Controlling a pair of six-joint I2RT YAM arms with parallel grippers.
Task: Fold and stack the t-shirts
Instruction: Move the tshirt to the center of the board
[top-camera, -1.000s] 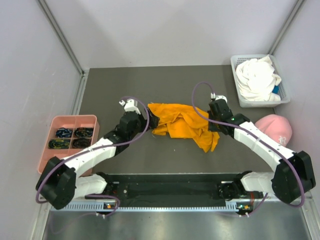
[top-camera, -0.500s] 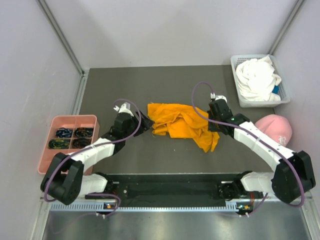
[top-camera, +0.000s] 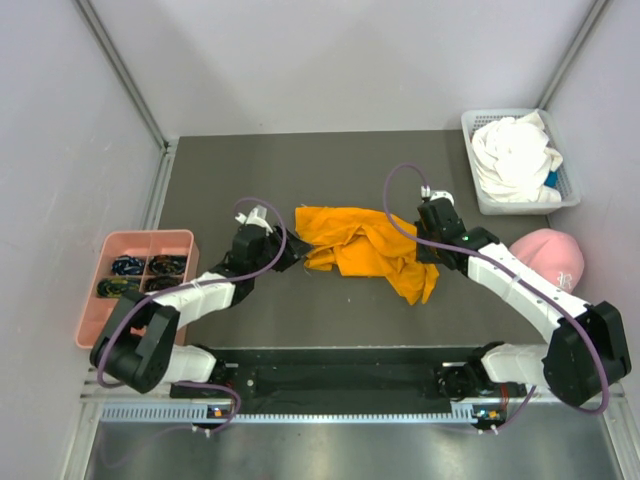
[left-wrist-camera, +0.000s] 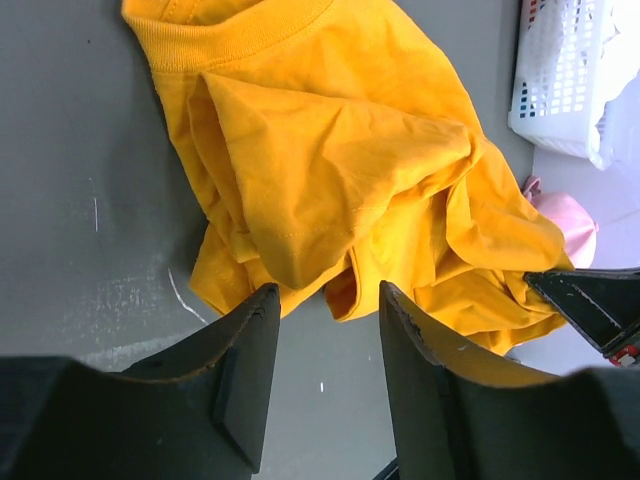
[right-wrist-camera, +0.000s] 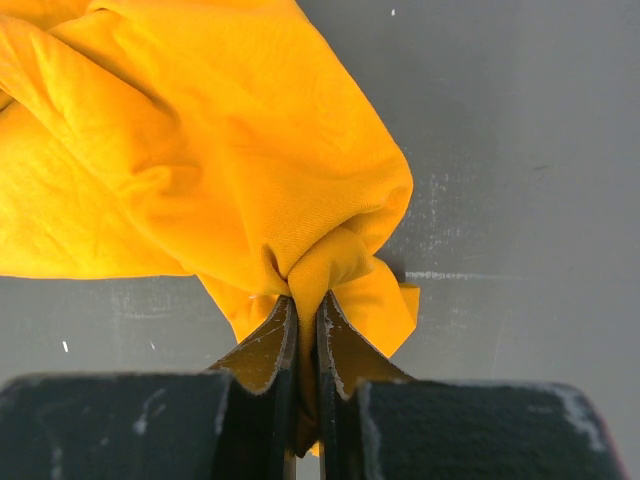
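Observation:
A crumpled orange t-shirt (top-camera: 360, 245) lies mid-table, its collar toward the left (left-wrist-camera: 330, 150). My left gripper (top-camera: 290, 252) sits low at the shirt's left edge. Its jaws (left-wrist-camera: 328, 295) are partly open with only bare table between them, and the cloth hem is just beyond the fingertips. My right gripper (top-camera: 432, 258) is shut on a bunched fold of the orange shirt (right-wrist-camera: 200, 130) at its right side, with cloth pinched between the fingertips (right-wrist-camera: 305, 300). A white t-shirt (top-camera: 515, 150) is heaped in the basket at the back right.
The white mesh basket (top-camera: 520, 207) stands at the back right corner, also seen in the left wrist view (left-wrist-camera: 560, 70). A pink cap (top-camera: 548, 255) lies right of the right arm. A pink compartment tray (top-camera: 140, 238) sits off the table's left edge.
My left gripper has come down a little at the shirt's edge and its jaws have narrowed. The right arm and the shirt have stayed put.

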